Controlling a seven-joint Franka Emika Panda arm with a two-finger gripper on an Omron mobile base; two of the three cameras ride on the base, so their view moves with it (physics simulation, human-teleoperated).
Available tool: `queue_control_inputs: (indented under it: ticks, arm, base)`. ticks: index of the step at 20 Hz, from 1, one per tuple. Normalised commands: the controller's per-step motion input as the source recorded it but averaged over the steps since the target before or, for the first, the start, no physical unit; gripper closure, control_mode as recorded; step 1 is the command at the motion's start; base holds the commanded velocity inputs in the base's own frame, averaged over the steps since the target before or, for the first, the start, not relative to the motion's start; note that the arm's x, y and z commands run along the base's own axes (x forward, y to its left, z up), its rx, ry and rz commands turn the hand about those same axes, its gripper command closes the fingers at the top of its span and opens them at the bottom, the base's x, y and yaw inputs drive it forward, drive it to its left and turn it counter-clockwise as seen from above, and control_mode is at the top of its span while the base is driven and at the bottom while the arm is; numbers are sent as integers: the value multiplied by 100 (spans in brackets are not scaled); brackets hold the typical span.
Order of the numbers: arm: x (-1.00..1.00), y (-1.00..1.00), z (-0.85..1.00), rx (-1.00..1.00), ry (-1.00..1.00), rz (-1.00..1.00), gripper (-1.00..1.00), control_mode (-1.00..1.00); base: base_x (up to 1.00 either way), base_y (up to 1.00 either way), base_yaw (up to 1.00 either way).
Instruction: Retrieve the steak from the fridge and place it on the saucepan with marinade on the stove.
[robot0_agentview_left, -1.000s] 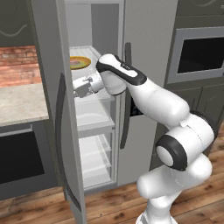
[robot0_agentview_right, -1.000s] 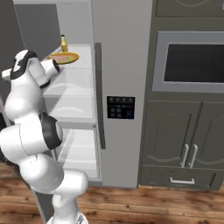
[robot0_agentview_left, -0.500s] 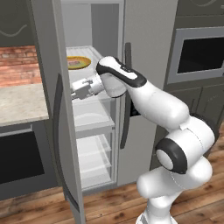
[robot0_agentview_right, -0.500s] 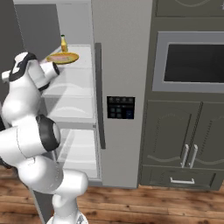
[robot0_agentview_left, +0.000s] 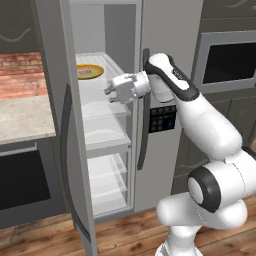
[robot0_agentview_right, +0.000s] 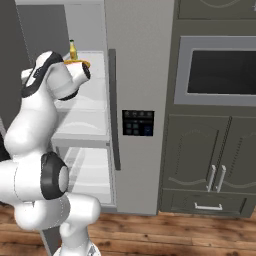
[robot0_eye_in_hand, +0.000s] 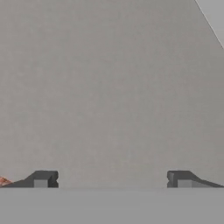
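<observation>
Pinkish steak (robot0_agentview_left: 86, 73) lies on the yellow plate (robot0_agentview_left: 98, 68) at the upper fridge (robot0_agentview_left: 165, 35) shelf's front; our jaws (robot0_agentview_left: 108, 93), apart, sit near the front edge.

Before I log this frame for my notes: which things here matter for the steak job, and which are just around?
For the job:
steak, on the yellow plate
fridge, left door open
gripper, open, empty

Just around:
bottle on the top shelf
wall oven
lower cabinet doors
</observation>
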Motion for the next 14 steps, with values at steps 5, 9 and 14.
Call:
queue_control_inputs:
  ticks: [5, 9, 14]
  arm:
    - [-18, -100, 42, -17, 9, -15, -100, -100]
    - [-53, -99, 13, -36, 0, -8, -100, -100]
    - [-40, -64, -38, -61, 0, -13, -100, -100]
  base:
    - [0, 0, 0]
    - [0, 0, 0]
    - [0, 0, 0]
